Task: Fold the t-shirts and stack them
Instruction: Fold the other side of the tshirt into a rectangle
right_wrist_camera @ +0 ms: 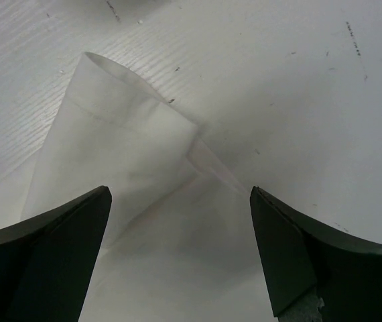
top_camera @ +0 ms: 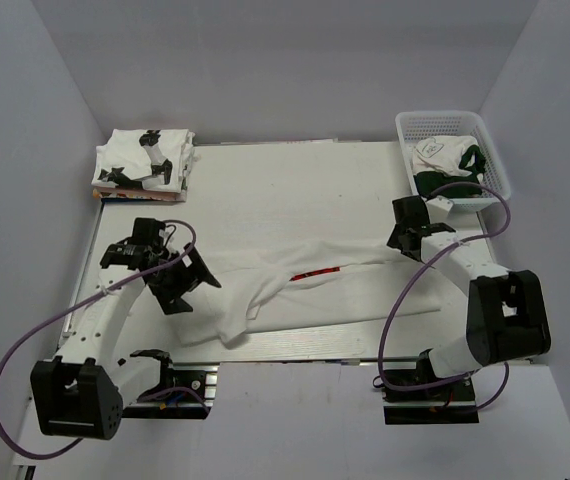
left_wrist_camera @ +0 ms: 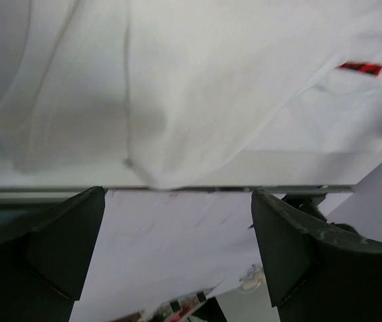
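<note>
T-shirt (top_camera: 305,290), rumpled, between released left claw (left_wrist_camera: 177,193) and released right claw (right_wrist_camera: 179,191); basket (top_camera: 437,115) beyond

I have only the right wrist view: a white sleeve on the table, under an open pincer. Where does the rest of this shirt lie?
Observer: The shirt lies stretched across the middle of the table, bunched at its left end.
Operator: Where is the left pincer?
Observer: The left pincer is open just left of that bunched end, holding nothing.
Operator: Any finished shirts?
Observer: A stack of white shirts sits at the far left corner.
</note>
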Motion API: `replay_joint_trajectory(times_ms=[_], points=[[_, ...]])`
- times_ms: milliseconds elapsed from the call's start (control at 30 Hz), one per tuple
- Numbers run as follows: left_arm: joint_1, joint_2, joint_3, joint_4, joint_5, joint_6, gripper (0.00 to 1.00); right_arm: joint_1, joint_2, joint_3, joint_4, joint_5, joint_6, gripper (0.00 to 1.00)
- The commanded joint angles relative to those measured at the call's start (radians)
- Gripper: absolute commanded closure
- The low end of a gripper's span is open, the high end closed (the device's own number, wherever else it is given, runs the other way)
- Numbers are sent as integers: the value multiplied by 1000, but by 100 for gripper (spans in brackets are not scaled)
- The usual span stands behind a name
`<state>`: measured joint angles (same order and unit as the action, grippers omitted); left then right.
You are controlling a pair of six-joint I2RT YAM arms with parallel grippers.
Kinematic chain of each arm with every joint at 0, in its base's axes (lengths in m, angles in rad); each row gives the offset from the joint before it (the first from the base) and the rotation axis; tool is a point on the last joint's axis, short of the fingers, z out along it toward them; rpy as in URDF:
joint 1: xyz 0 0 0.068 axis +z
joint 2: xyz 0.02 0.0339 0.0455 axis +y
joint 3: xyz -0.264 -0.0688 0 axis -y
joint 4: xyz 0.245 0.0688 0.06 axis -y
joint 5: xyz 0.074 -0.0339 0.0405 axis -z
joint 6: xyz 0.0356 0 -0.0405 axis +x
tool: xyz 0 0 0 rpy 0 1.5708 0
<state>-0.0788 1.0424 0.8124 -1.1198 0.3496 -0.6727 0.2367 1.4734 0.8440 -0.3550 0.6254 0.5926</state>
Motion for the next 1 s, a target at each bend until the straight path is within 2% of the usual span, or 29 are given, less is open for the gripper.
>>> replay_joint_trajectory(times_ms=[0,67,133,200,233,300,400,467,533,567,667,700,800,833,867,900,933,967], points=[[-3,57,44,233,-9,-1,0,-2,-83,67,-45,63,-10,10],[-3,97,44,322,-9,-1,0,-2,-126,66,0,5,-75,10],[-3,165,33,369,-23,-1,0,3,-143,44,98,-147,-141,10],[-3,212,24,382,-58,-10,0,4,-168,3,205,-243,-200,10],[-3,258,24,382,-70,-10,0,3,-168,-26,240,-371,-221,10],[-3,292,24,393,-119,-21,0,4,-147,-39,313,-435,-253,10],[-3,356,14,459,-155,-21,5,-4,-81,-14,318,-367,-263,10],[-3,386,40,494,-196,-30,6,-4,-6,53,260,-209,-284,10],[-3,427,59,528,-207,-30,9,-7,47,91,254,-130,-321,10],[-3,442,71,554,-207,-30,9,-13,65,99,264,-53,-380,10],[-3,527,125,563,-228,-30,19,-28,137,125,281,-67,-444,12],[-3,551,149,563,-228,-19,25,-36,154,121,295,-88,-453,13],[-3,646,191,584,-228,-19,34,-54,174,99,346,-176,-464,15],[-3,666,201,584,-228,-10,47,-57,203,108,343,-181,-459,16],[-3,685,212,595,-228,-10,54,-65,211,121,343,-182,-461,16],[-3,715,232,595,-201,-1,62,-68,218,130,372,-175,-453,27],[-3,725,232,595,-192,-1,85,-69,240,135,375,-179,-444,38],[-3,725,247,595,-192,-1,97,-79,246,138,375,-173,-432,50]])
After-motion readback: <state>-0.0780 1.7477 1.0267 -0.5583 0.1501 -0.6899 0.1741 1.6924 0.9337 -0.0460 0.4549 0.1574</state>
